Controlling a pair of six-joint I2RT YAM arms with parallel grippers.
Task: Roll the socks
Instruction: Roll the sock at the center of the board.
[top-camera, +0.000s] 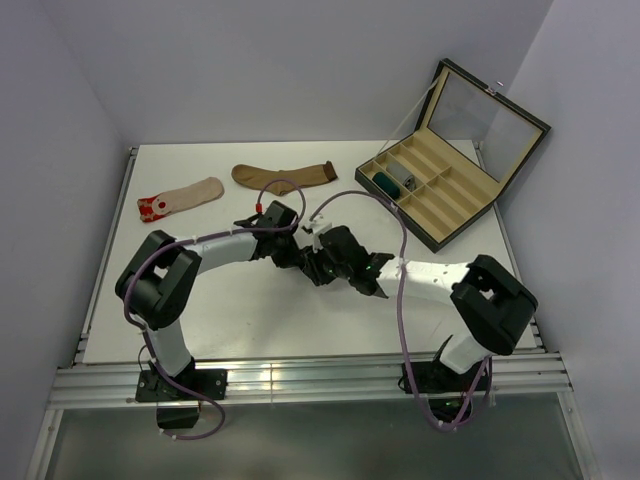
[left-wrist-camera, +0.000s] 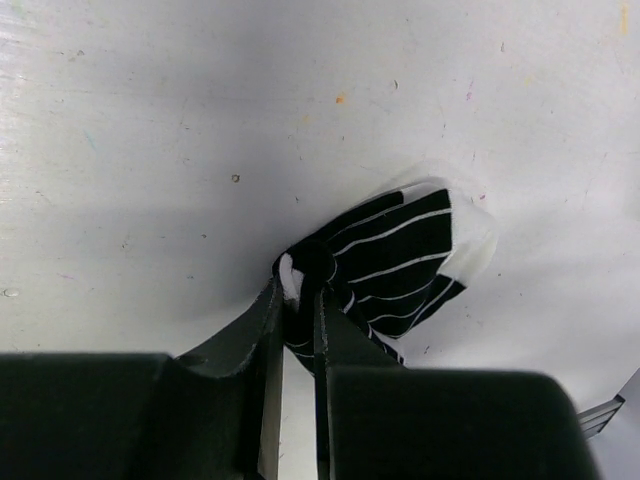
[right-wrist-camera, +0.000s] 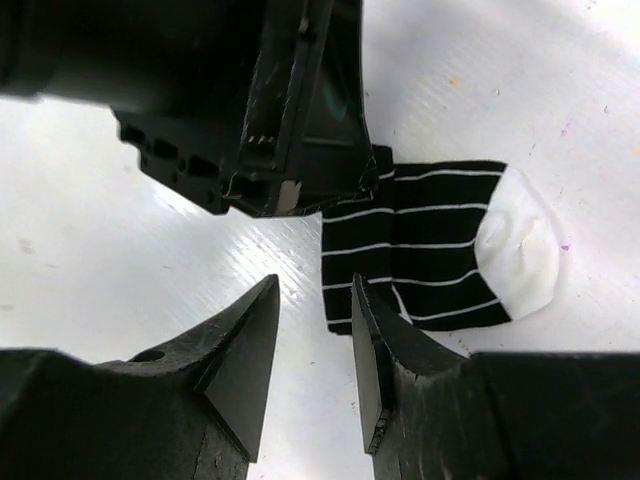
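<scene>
A black sock with white stripes and a white toe (left-wrist-camera: 400, 260) lies on the white table. My left gripper (left-wrist-camera: 300, 288) is shut on its bunched end. In the right wrist view the same sock (right-wrist-camera: 430, 250) lies flat just beyond my right gripper (right-wrist-camera: 315, 285), which is open with nothing between its fingers. Its right fingertip sits at the sock's near edge. The left gripper's black body (right-wrist-camera: 250, 100) hangs over the sock's far end. From above, both grippers (top-camera: 305, 258) (top-camera: 335, 255) meet mid-table and hide the sock.
A beige red-toed sock (top-camera: 180, 197) and a brown sock (top-camera: 285, 174) lie at the back left. An open compartment box (top-camera: 450, 205) stands at the back right, with a teal roll (top-camera: 383, 182) and a grey roll (top-camera: 405, 178) in its near compartments.
</scene>
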